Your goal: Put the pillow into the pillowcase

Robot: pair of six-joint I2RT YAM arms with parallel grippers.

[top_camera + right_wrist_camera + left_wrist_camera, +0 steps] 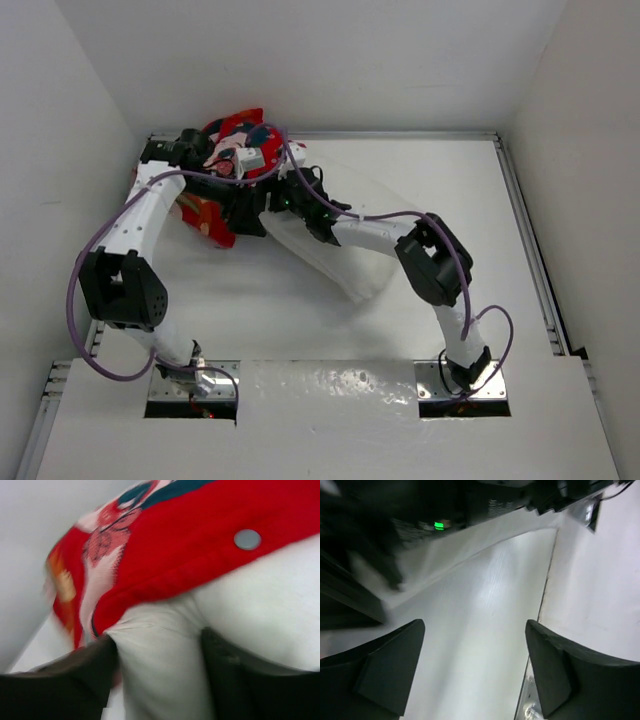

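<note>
White bench (420, 200): pillow (325, 262) lies diagonally at centre, its 11-o'clock end inside the pillowcase (238, 128); left gripper (475, 650) open, empty; right gripper (160, 665) spread astride a pillow fold beside the hem, apparently to feed it in.

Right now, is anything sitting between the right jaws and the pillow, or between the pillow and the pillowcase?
Nothing visible does. The right jaws stand on either side of a bulge of the pillow itself, and the pillowcase hem lies directly on the white fabric, already partly over it.
</note>
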